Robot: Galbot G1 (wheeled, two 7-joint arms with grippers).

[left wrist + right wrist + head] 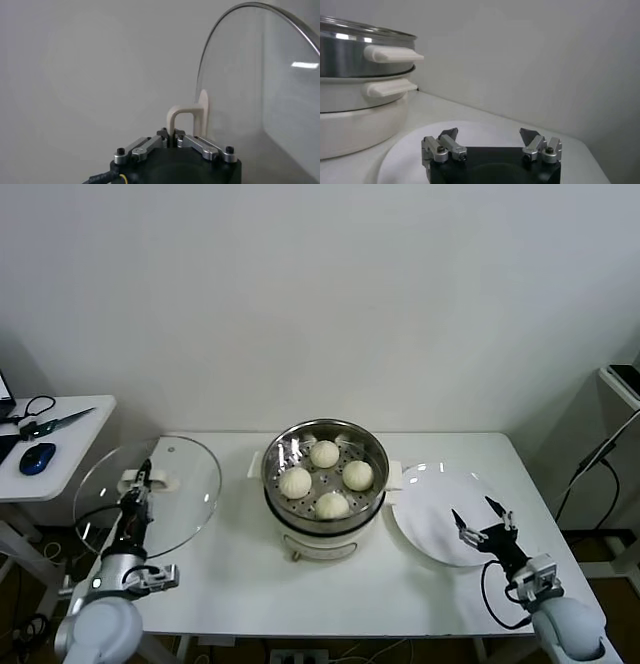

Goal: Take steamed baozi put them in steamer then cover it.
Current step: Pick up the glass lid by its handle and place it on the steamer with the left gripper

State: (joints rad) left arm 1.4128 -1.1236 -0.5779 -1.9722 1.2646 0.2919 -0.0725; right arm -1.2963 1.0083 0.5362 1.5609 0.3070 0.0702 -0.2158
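Holding cover (148,495) by handle, left tool (134,481) clamped, at 9 o'clock of steamer (325,479). Four baozi (324,453) inside steamer. Right tool (480,519) apart over plate (440,509), 3 o'clock. I judge risk: thin grip slips, cover tilts, strikes steamer rim.

A plain white wall (330,294) fills the back of the room, evenly lit. In front of it stands a white tabletop (240,584). To its left is a smaller white side table (60,454) carrying a blue mouse (37,457) and black cables (35,406). At the far right stands a white shelf (620,384) with a cable (590,464) hanging near it.
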